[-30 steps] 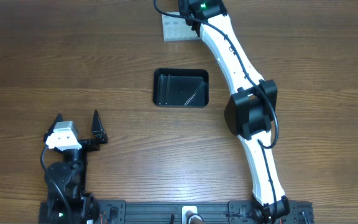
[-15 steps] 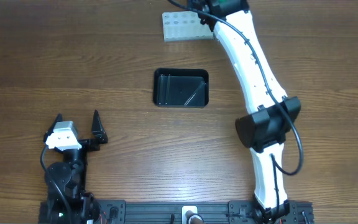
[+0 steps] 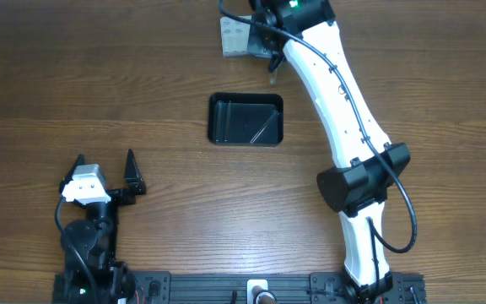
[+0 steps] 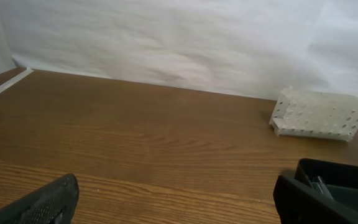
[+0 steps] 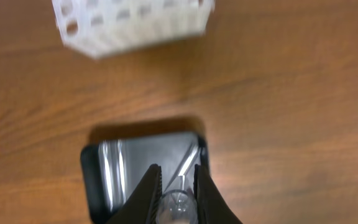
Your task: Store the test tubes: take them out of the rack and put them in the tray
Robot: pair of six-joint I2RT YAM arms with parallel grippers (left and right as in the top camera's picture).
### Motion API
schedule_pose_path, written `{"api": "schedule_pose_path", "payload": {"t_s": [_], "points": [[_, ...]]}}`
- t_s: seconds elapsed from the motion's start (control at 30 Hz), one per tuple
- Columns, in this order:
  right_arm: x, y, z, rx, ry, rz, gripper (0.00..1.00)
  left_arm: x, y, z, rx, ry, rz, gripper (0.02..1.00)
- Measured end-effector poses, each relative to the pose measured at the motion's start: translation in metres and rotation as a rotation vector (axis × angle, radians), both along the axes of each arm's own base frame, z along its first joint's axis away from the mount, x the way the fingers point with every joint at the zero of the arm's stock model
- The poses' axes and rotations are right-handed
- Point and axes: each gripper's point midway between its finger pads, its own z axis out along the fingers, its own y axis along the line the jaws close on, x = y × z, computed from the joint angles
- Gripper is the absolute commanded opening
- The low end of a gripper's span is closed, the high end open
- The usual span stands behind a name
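While my right end effector hangs near the black tray, its two fingers are clamped on a clear test tube, whose rounded glass shows between them in the right wrist view. From the top view that arm stretches from the right of the desk up toward the far edge, and its wrist covers part of the white rack. The rack stands on the wood just beyond the tray — near it but not touching. The holes I can make out in it look empty; the rest I cannot tell. Inside the tray lie other tubes: one runs along a side wall, another lies slanted across the floor toward a corner. My left end effector hangs over the near left of the desk, well apart from tray and rack, with its fingers spread wide and nothing between them. From the left wrist view the rack stands upright in front of a pale backdrop, and the tray's dark wall shows closer in, beside one of my own fingers.
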Motion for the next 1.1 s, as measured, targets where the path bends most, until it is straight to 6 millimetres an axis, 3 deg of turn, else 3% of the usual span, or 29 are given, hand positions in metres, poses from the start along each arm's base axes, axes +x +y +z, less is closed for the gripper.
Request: {"api": "schedule_pose_path", "payload": {"t_s": [0.23,0.37,0.7,1.1], "points": [[-0.023,0.003,-0.011,0.043,0.109,-0.041,0.119,0.000,0.000,0.000,0.000,0.000,0.000,0.998],[-0.030,0.004,-0.028,0.046,0.172,-0.052,0.121,0.000,0.000,0.000,0.000,0.000,0.000,0.996],[-0.030,0.018,-0.087,0.047,0.313,-0.051,0.121,0.000,0.000,0.000,0.000,0.000,0.000,0.998],[-0.035,0.035,-0.121,0.086,0.411,-0.040,0.119,0.000,0.000,0.000,0.000,0.000,0.000,0.996]]}}
